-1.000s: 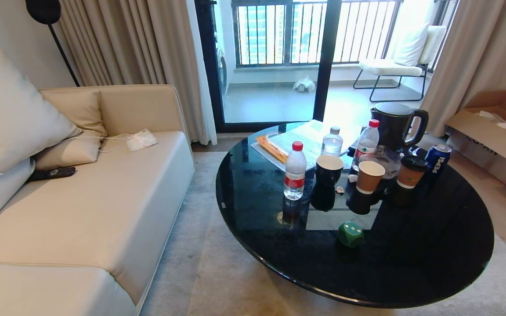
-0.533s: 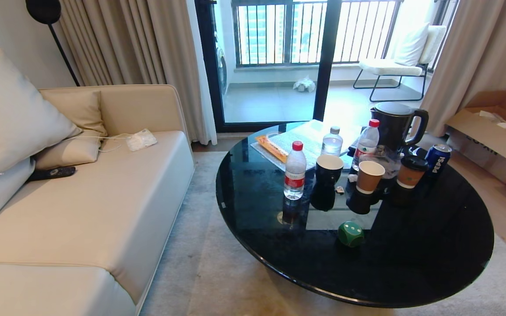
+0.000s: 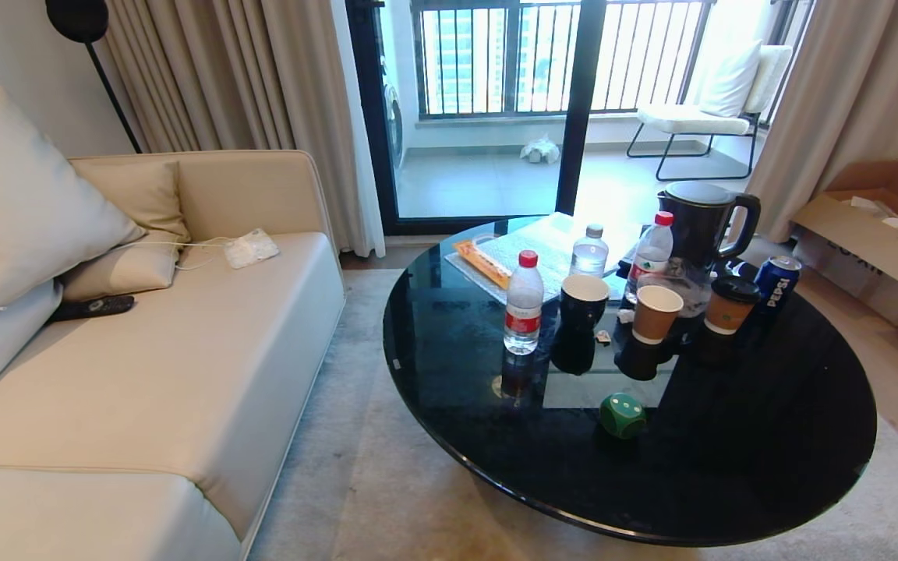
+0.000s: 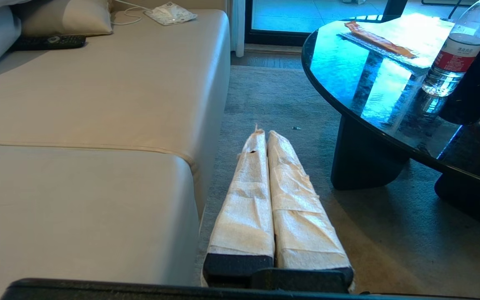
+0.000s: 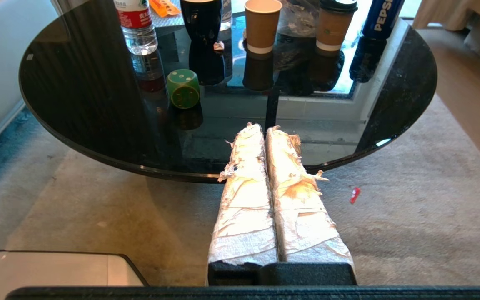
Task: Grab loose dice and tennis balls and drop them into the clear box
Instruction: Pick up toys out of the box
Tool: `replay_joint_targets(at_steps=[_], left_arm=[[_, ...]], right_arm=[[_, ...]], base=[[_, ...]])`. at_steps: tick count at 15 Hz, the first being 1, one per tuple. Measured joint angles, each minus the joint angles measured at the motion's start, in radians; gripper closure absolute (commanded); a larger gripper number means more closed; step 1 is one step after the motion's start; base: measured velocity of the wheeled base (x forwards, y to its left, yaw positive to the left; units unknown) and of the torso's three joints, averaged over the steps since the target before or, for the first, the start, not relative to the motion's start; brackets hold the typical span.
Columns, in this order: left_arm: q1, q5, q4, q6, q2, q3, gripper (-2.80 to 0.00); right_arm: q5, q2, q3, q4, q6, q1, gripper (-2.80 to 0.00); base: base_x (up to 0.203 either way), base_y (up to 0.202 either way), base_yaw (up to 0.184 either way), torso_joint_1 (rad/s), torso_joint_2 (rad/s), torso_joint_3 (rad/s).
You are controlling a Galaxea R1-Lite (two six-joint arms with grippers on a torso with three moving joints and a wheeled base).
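A round black glass surface (image 3: 730, 467) stands on the grey rug (image 3: 387, 499), with a beige sofa (image 3: 145, 405) to its left and a glass balcony door beyond. One dark green die with pale dots (image 3: 623, 415) sits alone toward the near side of the surface, well apart from the near edge. Farther back stands a cluster of drinks: a red-capped water bottle (image 3: 524, 304), a dark mug (image 3: 583, 300), an open brown paper cup (image 3: 656, 313), a lidded paper cup (image 3: 730, 304), a blue Pepsi can (image 3: 776, 282) and a black kettle (image 3: 702, 222). An open cardboard box (image 3: 874, 234) lies on the floor at far right. The right gripper (image 5: 265, 127) hangs high before the near edge of the surface, its cloth-wrapped fingers (image 5: 246, 166) pressed together on nothing, the green die ahead of it and to its left. The left gripper (image 4: 263, 133) hangs over the rug between sofa and surface, fingers likewise pressed together and empty.
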Motion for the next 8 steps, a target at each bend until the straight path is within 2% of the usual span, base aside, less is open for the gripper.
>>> replay_joint_targets(at_steps=[4,8], left_arm=[[0.000,0.001,0.000,-0.001,0.000,0.000,0.00],[0.000,0.000,0.000,-0.001,0.000,0.000,0.00]], right_arm=[[-0.006,0.101,-0.094,0.024,0.042,-0.006,0.00],[-0.002,0.440,-0.277,0.003,0.097,-0.001,0.00]], base=[[0.000,0.000,0.000,0.000,0.00,0.000],[0.000,0.000,0.000,0.000,0.00,0.000]])
